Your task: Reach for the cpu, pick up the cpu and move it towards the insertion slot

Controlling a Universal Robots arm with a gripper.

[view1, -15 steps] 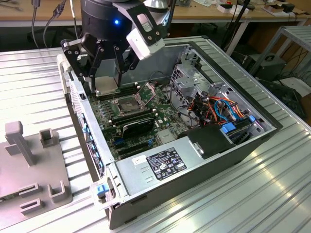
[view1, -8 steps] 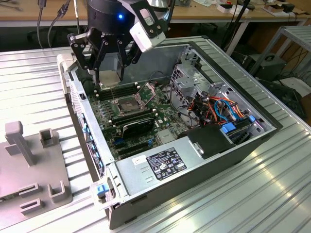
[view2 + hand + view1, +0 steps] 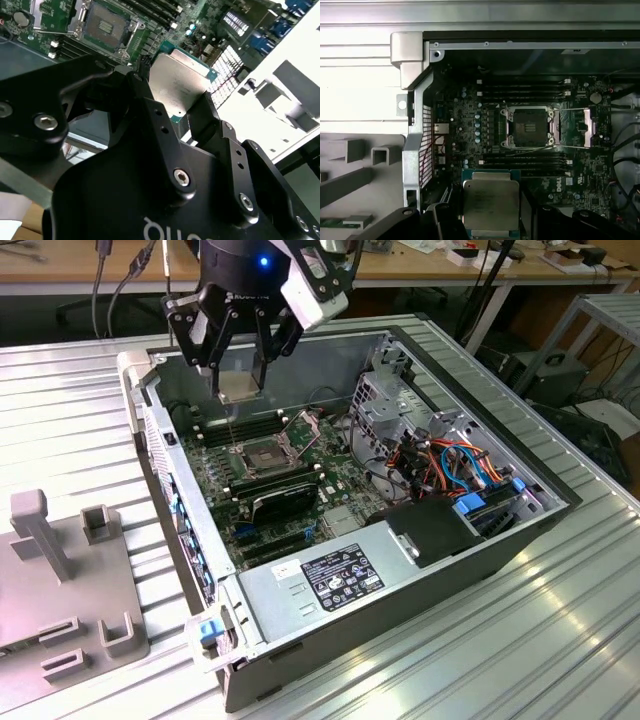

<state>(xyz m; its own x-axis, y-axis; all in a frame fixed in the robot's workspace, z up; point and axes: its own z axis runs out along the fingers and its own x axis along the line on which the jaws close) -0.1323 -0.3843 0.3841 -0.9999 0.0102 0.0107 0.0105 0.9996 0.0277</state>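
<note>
Cpu in tool (above slot)

Dull brushed-metal face on the cpu, shiny silver metal rim round the insertion slot, matt black gripper fingers, ribbed aluminium table, grey plastic blocks.

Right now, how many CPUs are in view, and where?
1. The cpu is held between the gripper's jaws, above the open computer case, short of the insertion slot, whose centre looks empty. Others could be hidden elsewhere in the case.
</note>
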